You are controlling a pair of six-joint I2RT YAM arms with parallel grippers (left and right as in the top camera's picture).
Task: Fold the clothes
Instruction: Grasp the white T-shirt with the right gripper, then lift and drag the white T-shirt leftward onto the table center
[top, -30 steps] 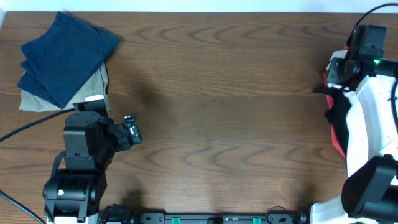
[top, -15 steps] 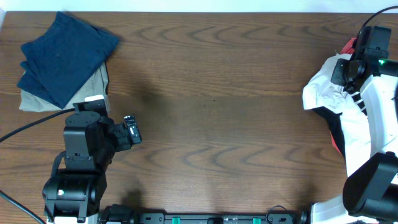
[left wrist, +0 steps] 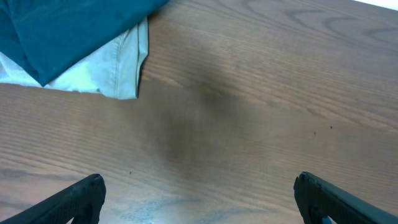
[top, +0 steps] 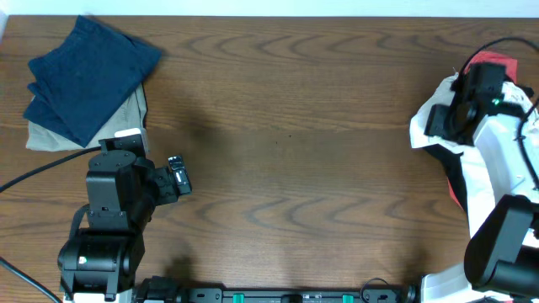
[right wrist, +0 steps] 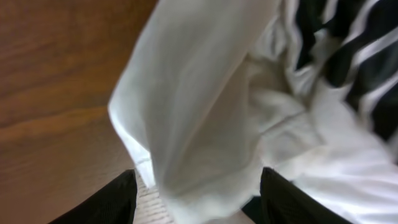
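The clothes are a crumpled white T-shirt point(top: 428, 128) bunched at the table's right edge, partly under my right arm. In the right wrist view the T-shirt point(right wrist: 205, 118) fills most of the frame, with black stripes point(right wrist: 367, 62) showing at the upper right. My right gripper point(right wrist: 199, 199) is open. A white fold hangs loose between its two fingers, with a gap on the left side. In the overhead view the right gripper point(top: 448, 118) sits over the shirt's left part. My left gripper point(left wrist: 199, 199) is wide open over bare wood at the front left, and it holds nothing.
A navy folded garment point(top: 88, 76) lies on a beige folded garment point(top: 135, 114) at the table's back left corner. Both also show in the left wrist view, the navy one point(left wrist: 62, 25) above the beige one point(left wrist: 118, 68). Something red point(top: 493, 61) shows behind the right arm.
My right gripper has drawn the white shirt leftward onto the table's right edge, and its jaws have come apart. The left arm has not moved.
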